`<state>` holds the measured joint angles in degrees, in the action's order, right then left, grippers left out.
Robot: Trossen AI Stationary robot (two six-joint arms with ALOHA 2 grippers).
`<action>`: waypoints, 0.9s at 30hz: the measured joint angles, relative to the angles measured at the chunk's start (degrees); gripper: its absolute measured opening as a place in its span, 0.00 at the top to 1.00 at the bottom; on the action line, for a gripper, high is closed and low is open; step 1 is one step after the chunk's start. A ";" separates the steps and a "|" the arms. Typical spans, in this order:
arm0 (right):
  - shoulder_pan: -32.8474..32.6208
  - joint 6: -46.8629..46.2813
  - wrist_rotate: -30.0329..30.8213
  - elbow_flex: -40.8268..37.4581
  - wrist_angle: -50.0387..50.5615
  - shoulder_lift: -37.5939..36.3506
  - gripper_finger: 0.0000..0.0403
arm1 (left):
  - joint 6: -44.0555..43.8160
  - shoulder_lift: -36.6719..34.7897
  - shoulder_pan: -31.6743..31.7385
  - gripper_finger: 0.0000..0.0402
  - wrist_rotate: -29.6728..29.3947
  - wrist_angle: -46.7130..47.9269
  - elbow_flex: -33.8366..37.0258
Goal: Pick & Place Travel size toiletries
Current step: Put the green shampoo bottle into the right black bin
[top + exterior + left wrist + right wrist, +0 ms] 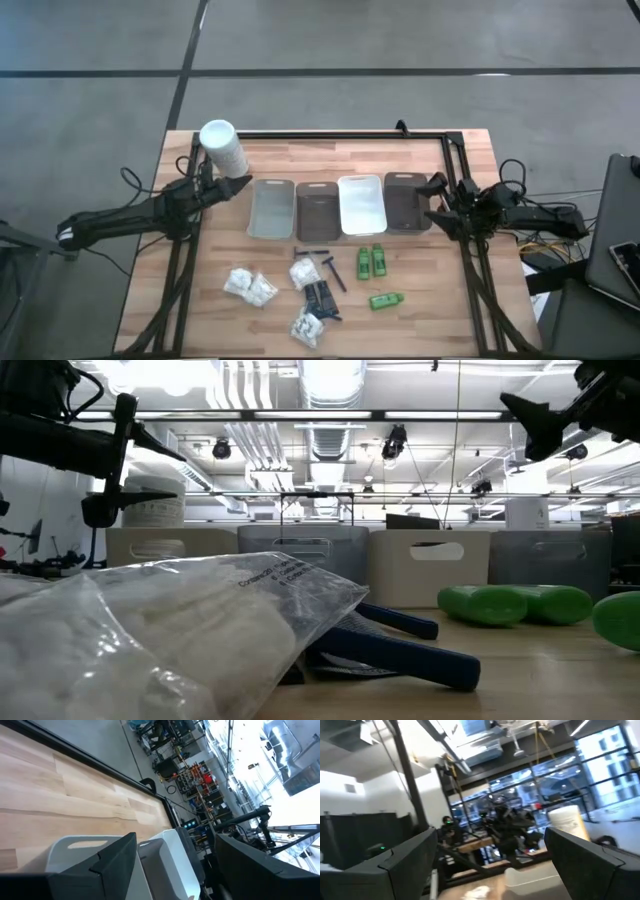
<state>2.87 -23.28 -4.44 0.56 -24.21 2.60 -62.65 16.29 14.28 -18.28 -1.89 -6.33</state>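
The toiletries lie loose on the near half of the table. There are three green bottles (372,262), several white crinkly packets (250,287), two dark blue razors (333,272) and black sachets (320,297). In the low view a packet (150,640) lies nearest, with the razors (400,650) and bottles (500,605) behind it. My left gripper (240,185) (175,840) hovers open beside the leftmost tray. My right gripper (430,198) (490,832) hovers open at the rightmost tray. Both are well above the table (130,460) (540,420).
Four rectangular trays stand in a row across the table's middle: grey (271,208), brown (317,210), white (361,204), brown (405,203). A tall white cylindrical container (222,147) stands at the far left, close behind my left gripper. A dark frame edges the table (330,135).
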 joint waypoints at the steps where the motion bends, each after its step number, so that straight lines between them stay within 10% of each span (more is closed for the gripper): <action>1: -0.40 -0.80 -0.17 0.00 -0.70 0.69 0.10 | 0.02 0.00 0.00 0.32 0.00 0.02 0.00; 27: -14.82 -20.92 -5.08 0.00 -6.23 22.47 0.10 | 0.06 0.02 0.02 0.32 -0.20 0.66 0.00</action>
<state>-11.96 -44.20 -9.52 0.56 -30.44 25.06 -62.59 16.32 14.30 -18.48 -1.23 -6.33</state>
